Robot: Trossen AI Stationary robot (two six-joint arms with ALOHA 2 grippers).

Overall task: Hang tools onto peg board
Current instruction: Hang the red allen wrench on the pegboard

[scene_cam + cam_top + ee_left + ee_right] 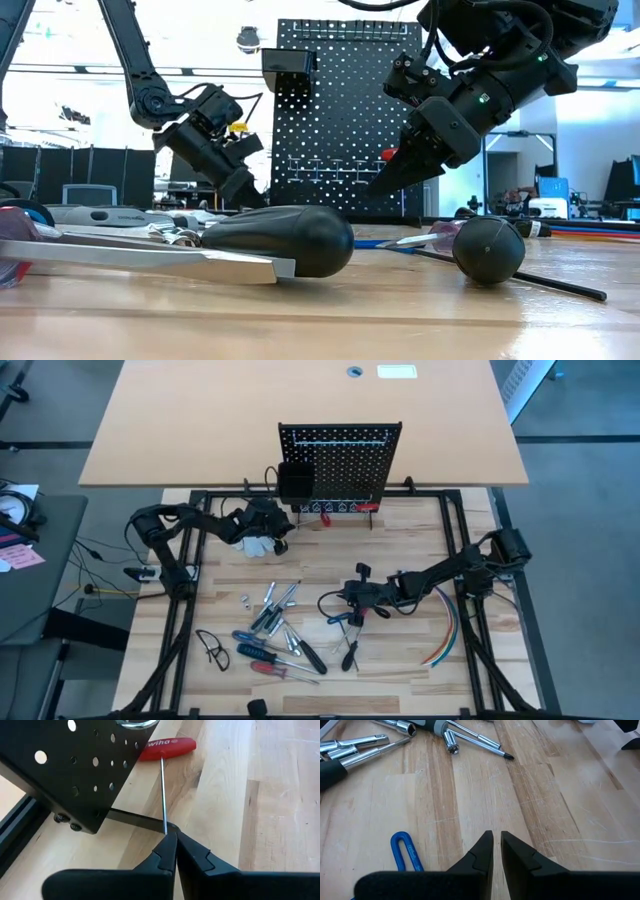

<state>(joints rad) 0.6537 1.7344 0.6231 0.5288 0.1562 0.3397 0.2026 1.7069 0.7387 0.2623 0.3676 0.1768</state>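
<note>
- Two dark arms work over the wooden tabletop [400, 660]; the left gripper [171, 834] is low near the back edge, just in front of the peg board [340, 460].
- Its fingers are clenched on the tip of a thin steel shaft that belongs to a red T-handle key [167, 747] marked "wiha", lying on the tabletop beside the peg board's foot.
- The peg board stands upright at the middle of the back edge, with a black bin [294, 482] fixed to its left part.
- The right gripper [496, 840] hovers near the tabletop's centre, its fingers almost together with a narrow gap, grasping nothing.
- A blue loop-shaped handle [406, 851] lies on the tabletop just beside the right gripper.
- Most of the tools [275, 625] lie scattered toward the front left: silver bits, blue- and red-handled screwdrivers and black-handled ones.
- A white glove [262, 544] lies close to the left gripper.
- A bundle of coloured cables [445, 640] curves along the right side of the tabletop.
</note>
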